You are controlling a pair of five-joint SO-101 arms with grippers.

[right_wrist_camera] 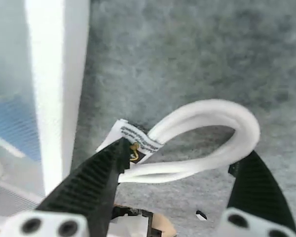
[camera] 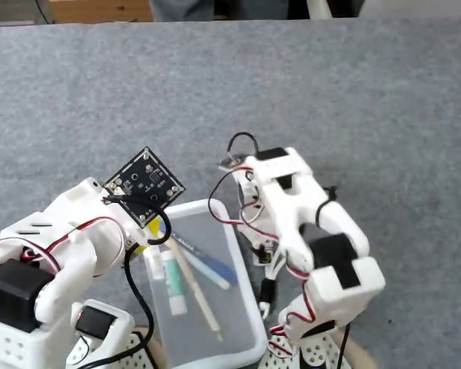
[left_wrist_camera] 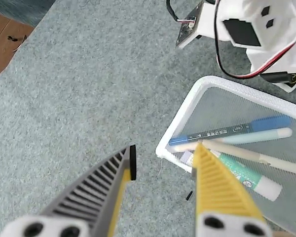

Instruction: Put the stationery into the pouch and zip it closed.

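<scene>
The pouch [camera: 240,265] is a clear mesh case with a white border, lying between the two arms near the table's front. Inside lie a blue pen [camera: 212,266], a cream pencil [camera: 197,290] and a green-and-white glue stick [camera: 174,283]. My left gripper [left_wrist_camera: 164,153] is open at the pouch's corner [left_wrist_camera: 187,106], its yellow finger [left_wrist_camera: 214,182] over the rim beside the blue pen [left_wrist_camera: 227,132], pencil [left_wrist_camera: 251,155] and glue stick [left_wrist_camera: 246,175]. My right gripper [right_wrist_camera: 185,153] is open, its black fingers on either side of the pouch's white loop [right_wrist_camera: 212,113], next to the border [right_wrist_camera: 52,98].
Grey felt [camera: 330,84] covers the whole table, with wide free room towards the far side. The right arm's white body [left_wrist_camera: 256,29] stands close beyond the pouch. A small black scrap [left_wrist_camera: 189,195] lies on the felt by the pouch corner.
</scene>
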